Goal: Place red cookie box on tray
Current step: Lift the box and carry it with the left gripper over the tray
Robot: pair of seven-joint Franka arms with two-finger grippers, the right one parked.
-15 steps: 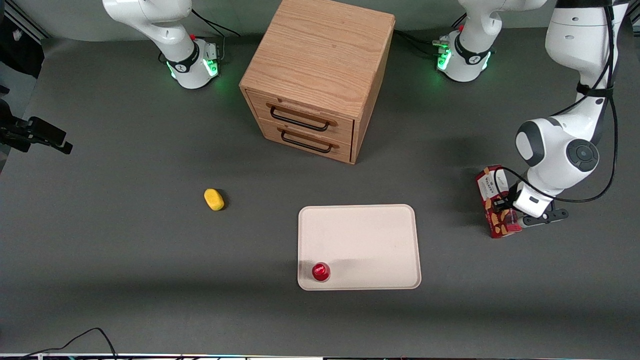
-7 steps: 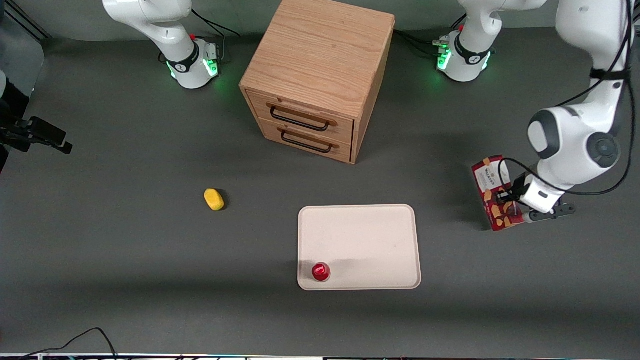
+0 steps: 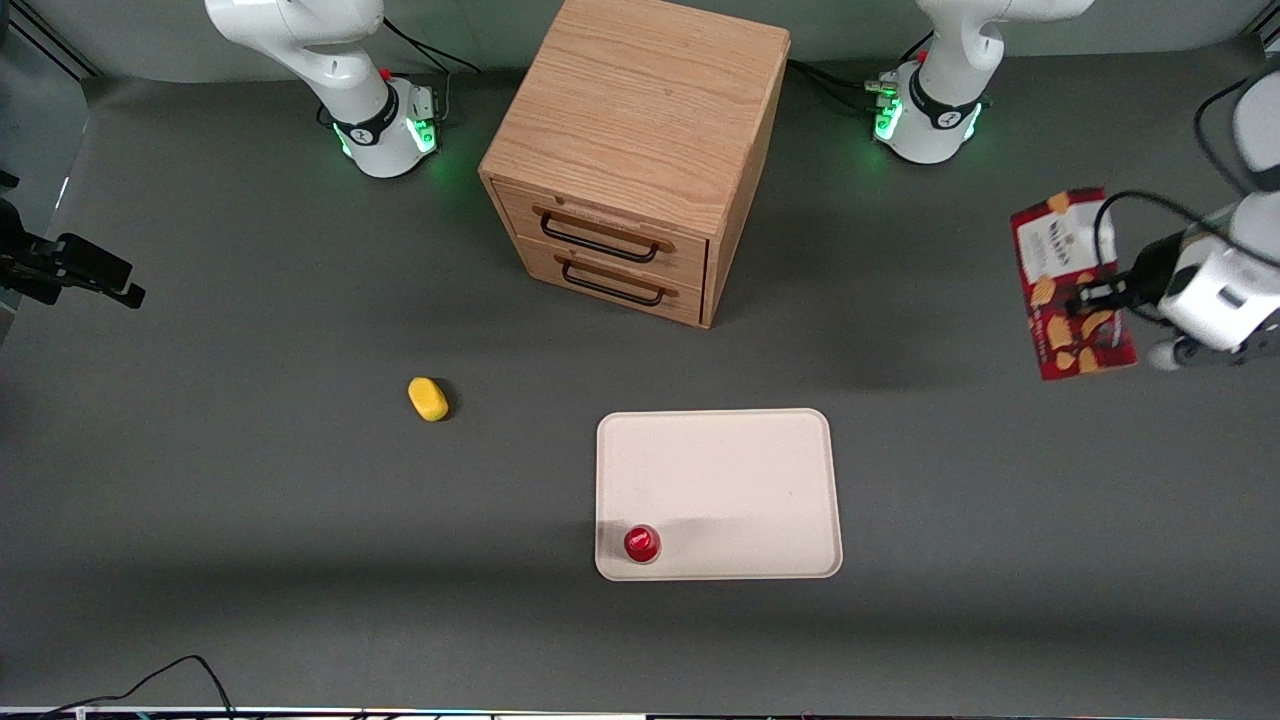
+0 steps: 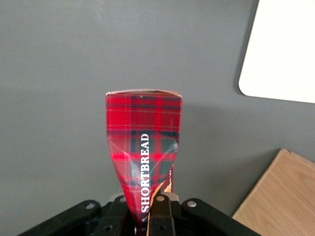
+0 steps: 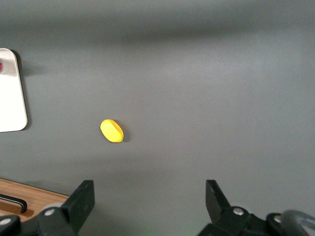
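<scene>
1. The front view shows the red cookie box (image 3: 1072,284) lifted clear of the surface (image 3: 250,520), toward the working arm's end, well apart from the tray (image 3: 735,470); the gripper (image 3: 1098,294) meets it at mid-length.
2. The left wrist view alone shows the box's tartan side (image 4: 143,147) printed "SHORTBREAD", with the fingers (image 4: 161,216) pinching its lower end, the carton squeezed narrower there. A tray corner (image 4: 280,49) and a cabinet edge (image 4: 280,196) also appear.
3. The right wrist view alone gives a closer look at the yellow sponge-like lump (image 5: 112,131) and a sliver of tray (image 5: 12,98).
4. Count: one cookie box, one tray, one small round red cap (image 3: 641,543) standing in the tray's corner, one yellow lump (image 3: 429,398), one wooden cabinet (image 3: 640,130) with two drawers.
</scene>
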